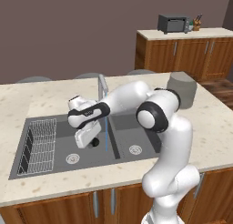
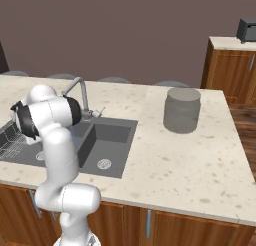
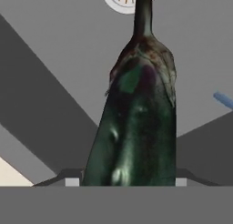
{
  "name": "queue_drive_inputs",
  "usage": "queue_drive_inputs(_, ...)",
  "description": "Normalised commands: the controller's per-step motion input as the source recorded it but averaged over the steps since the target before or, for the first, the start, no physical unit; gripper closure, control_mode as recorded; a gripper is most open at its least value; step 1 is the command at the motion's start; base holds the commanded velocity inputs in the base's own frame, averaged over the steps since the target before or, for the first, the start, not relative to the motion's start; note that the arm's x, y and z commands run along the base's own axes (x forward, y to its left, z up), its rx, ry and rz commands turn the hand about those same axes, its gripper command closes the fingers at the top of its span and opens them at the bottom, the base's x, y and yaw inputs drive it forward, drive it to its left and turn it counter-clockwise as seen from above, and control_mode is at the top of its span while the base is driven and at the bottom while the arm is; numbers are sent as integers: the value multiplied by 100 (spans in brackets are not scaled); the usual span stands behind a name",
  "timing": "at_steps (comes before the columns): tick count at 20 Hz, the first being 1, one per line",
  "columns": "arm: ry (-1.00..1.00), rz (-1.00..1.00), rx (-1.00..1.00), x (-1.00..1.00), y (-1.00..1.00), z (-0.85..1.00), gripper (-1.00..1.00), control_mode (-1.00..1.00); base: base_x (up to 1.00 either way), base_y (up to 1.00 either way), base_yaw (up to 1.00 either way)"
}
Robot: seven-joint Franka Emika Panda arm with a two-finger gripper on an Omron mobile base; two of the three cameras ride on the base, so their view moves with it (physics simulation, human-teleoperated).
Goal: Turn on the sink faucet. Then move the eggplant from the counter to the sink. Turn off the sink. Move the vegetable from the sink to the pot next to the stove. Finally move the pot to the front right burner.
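My gripper [image 1: 89,139] is shut on the eggplant [image 1: 95,142], a dark, almost black vegetable, and holds it low inside the left basin of the sink [image 1: 63,119]. In the hand view the eggplant [image 3: 136,118] stands between my fingertips [image 3: 72,182], its stem pointing at a round drain [image 3: 123,0]. The sink faucet [image 1: 102,85] rises behind the basins, and a thin blue stream of water [image 1: 107,134] falls just right of the gripper. From the right the faucet [image 2: 80,92] stands behind my arm. The beige counter [image 1: 36,93] surrounds the sink. The pot and the stove are out of view.
A wire rack [image 1: 41,143] fills the left end of the left basin. A grey ribbed cylinder [image 1: 182,89] stands on the counter to the right of the sink. A cabinet with a toaster oven [image 1: 173,23] stands at the back right.
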Motion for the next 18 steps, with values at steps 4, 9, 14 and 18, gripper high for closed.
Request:
queue_drive_inputs(4,0,-1,0,33,0,-30,100,-100,0,0,0)
queue_drive_inputs(9,0,-7,0,31,2,-33,100,-100,0,0,0)
queue_drive_inputs(14,-3,-8,0,33,11,-29,100,-100,0,0,0)
queue_drive_inputs(18,-5,-6,0,34,18,-27,100,-100,0,0,0)
